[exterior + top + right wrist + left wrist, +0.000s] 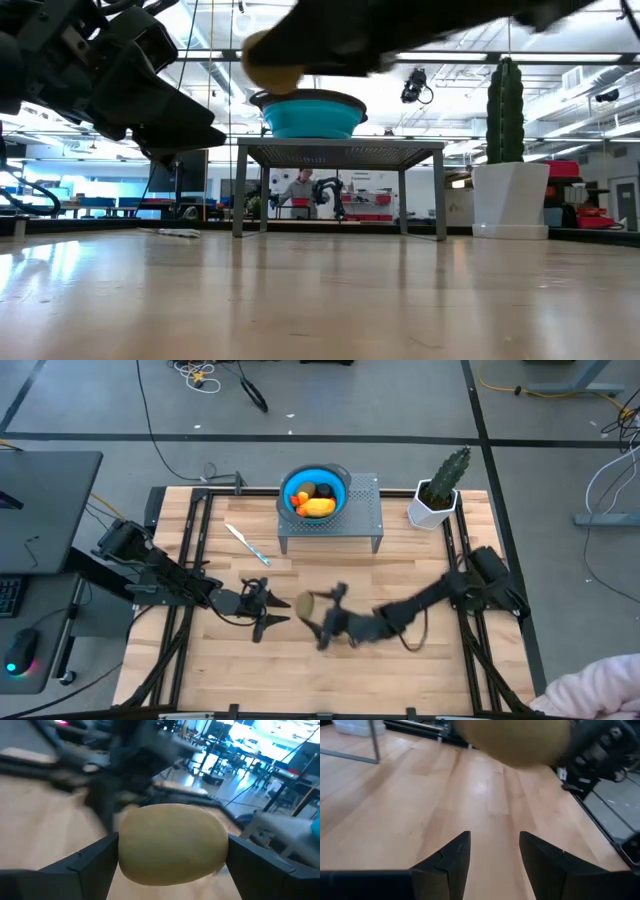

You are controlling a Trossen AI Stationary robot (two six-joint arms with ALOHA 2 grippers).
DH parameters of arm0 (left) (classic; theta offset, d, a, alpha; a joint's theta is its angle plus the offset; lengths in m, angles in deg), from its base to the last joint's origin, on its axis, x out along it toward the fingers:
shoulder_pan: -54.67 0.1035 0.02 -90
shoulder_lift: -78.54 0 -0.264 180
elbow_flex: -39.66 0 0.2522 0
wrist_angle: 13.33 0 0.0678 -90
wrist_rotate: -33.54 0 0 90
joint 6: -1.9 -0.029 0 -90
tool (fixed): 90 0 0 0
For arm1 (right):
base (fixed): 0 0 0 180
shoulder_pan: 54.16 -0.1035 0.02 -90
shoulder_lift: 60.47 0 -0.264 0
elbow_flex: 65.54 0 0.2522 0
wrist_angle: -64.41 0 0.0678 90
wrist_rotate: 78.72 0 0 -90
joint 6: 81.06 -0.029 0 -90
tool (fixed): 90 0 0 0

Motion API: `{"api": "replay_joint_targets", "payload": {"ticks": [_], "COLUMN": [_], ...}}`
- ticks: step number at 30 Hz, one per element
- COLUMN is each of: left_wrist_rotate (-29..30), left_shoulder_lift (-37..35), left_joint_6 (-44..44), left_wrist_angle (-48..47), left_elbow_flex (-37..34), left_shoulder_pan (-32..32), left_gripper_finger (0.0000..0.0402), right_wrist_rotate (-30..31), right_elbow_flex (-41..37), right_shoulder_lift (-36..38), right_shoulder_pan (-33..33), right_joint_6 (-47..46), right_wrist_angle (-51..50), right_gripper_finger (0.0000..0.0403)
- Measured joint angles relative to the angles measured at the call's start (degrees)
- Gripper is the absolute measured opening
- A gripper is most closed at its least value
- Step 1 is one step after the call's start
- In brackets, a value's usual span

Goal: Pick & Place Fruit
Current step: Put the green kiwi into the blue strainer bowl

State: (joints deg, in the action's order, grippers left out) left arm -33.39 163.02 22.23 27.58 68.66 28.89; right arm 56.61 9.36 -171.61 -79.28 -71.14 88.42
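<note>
Right gripper (pixel 172 855) grips olive-brown fruit (pixel 172 845) btwn both fingers.
It's up off the table (pixel 300 670), mid-table, just beside the empty, part-open left gripper (pixel 272 607).

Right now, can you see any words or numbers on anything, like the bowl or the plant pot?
None can be read.
Bowl: plain blue, no text.
Pot: plain white, no label.
Olive fruit in the right gripper: no marking.
Signs in the room behind the table: too small and blurred to read.
</note>
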Motion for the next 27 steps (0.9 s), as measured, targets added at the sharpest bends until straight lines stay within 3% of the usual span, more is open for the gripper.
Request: {"api": "replay_joint_targets", "payload": {"ticks": [5,12,21,27], "left_wrist_rotate": [-2.13,-0.12,1.29,1.29], "left_shoulder_lift": [0.0,0.0,0.0,0.0], "left_joint_6": [-0.35,-3.1,-3.18,-3.83], "left_wrist_angle": [-0.13,-0.13,-0.13,-0.15], "left_elbow_flex": [0.0,0.0,0.0,0.0], "left_shoulder_pan": [-1.14,-2.25,-2.77,-3.42], "left_gripper_finger": [0.0178,0.0178,0.0178,0.0178], "right_wrist_rotate": [-6.77,-3.58,-9.97,-17.13], "right_elbow_flex": [4.67,8.77,8.75,8.75], "right_shoulder_lift": [3.63,10.17,10.78,10.78], "right_shoulder_pan": [6.57,15.24,30.67,35.9], "right_joint_6": [9.15,18.19,13.96,6.74], "right_wrist_angle": [-0.38,-1.6,-5.5,-12.06], "right_gripper_finger": [0.0336,0.0336,0.0336,0.0336]}}
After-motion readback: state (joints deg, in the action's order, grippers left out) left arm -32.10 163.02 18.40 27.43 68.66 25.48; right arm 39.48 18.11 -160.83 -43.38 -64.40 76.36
